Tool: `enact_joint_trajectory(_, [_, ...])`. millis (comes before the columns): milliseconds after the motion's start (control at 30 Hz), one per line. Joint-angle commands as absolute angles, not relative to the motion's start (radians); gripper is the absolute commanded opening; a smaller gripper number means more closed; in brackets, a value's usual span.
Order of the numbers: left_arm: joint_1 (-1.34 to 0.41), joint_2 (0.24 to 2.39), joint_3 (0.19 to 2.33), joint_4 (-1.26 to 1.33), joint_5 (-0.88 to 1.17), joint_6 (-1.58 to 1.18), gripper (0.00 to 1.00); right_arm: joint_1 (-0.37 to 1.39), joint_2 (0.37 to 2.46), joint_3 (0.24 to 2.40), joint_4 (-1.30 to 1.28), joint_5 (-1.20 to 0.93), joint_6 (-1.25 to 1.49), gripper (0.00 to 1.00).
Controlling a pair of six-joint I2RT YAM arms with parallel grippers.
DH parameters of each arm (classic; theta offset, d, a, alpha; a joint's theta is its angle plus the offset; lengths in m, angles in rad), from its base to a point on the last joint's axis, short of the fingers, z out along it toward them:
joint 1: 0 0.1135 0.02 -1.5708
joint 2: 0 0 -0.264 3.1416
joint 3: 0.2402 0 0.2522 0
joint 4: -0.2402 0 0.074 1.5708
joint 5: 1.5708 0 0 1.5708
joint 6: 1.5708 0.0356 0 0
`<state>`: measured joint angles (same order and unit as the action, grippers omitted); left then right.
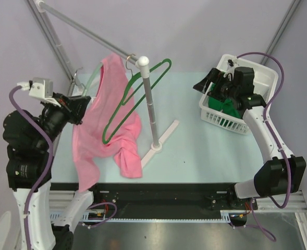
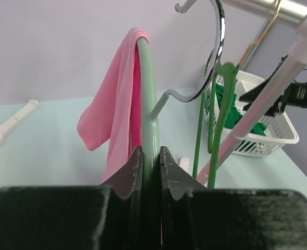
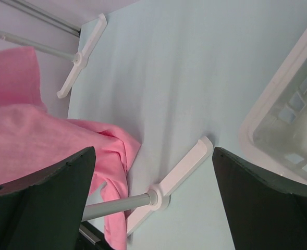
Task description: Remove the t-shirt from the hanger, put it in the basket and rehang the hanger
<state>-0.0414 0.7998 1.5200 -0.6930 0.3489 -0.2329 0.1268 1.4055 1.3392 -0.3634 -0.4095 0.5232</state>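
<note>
A pink t-shirt (image 1: 103, 130) hangs over a pale green hanger (image 1: 94, 75) off the rail, and its lower part trails onto the table. My left gripper (image 1: 84, 110) is shut on the pale green hanger's arm (image 2: 150, 130), right beside the shirt (image 2: 114, 109). The hanger's chrome hook (image 2: 218, 47) curves up toward the rail. My right gripper (image 1: 206, 83) is open and empty, held above the white basket, far from the shirt. In its wrist view the gripper (image 3: 153, 200) frames the stand's foot, with the pink shirt (image 3: 38, 135) at the left.
An empty dark green hanger (image 1: 137, 99) hangs on the rail, close to the right of the shirt. The white rack post (image 1: 150, 104) and its cross foot (image 1: 161, 138) stand mid-table. A white basket (image 1: 247, 122) with green cloth sits at the right.
</note>
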Motion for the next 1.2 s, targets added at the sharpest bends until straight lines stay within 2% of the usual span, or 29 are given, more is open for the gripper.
enact_joint_trajectory(0, [-0.038,0.778,1.392,-0.540,0.380,-0.268,0.00,0.121,1.411,1.347,-0.291,-0.437,0.525,1.00])
enact_joint_trajectory(200, [-0.037,0.796,1.218,-0.473,0.402,-0.284,0.01,0.114,1.420,1.301,-0.232,-0.503,0.560,1.00])
enact_joint_trajectory(400, [-0.015,1.053,1.049,-0.161,0.802,-0.471,0.00,0.127,1.425,1.198,-0.066,-0.590,0.692,0.99])
enact_joint_trajectory(533, [-0.060,1.193,1.054,-0.075,0.899,-0.529,0.00,0.182,1.457,1.152,0.070,-0.649,0.785,1.00])
enact_joint_trajectory(700, [-0.130,1.299,1.135,-0.161,0.900,-0.479,0.00,0.255,1.508,1.105,0.233,-0.661,0.897,0.98])
enact_joint_trajectory(833, [-0.164,1.289,1.095,-0.129,0.867,-0.494,0.00,0.302,1.555,1.097,0.268,-0.644,0.968,0.88])
enact_joint_trajectory(867, [-0.166,1.286,1.076,-0.114,0.862,-0.500,0.00,0.326,1.554,1.086,0.296,-0.635,1.023,0.82])
enact_joint_trajectory(967, [-0.186,1.264,1.042,-0.091,0.839,-0.505,0.00,0.374,1.555,1.052,0.350,-0.585,1.112,0.70])
enact_joint_trajectory(1067, [-0.202,1.243,1.011,-0.054,0.812,-0.517,0.00,0.406,1.549,1.023,0.388,-0.522,1.218,0.50])
enact_joint_trajectory(1167, [-0.216,1.232,1.009,-0.049,0.805,-0.519,0.00,0.457,1.548,1.011,0.396,-0.442,1.281,0.51])
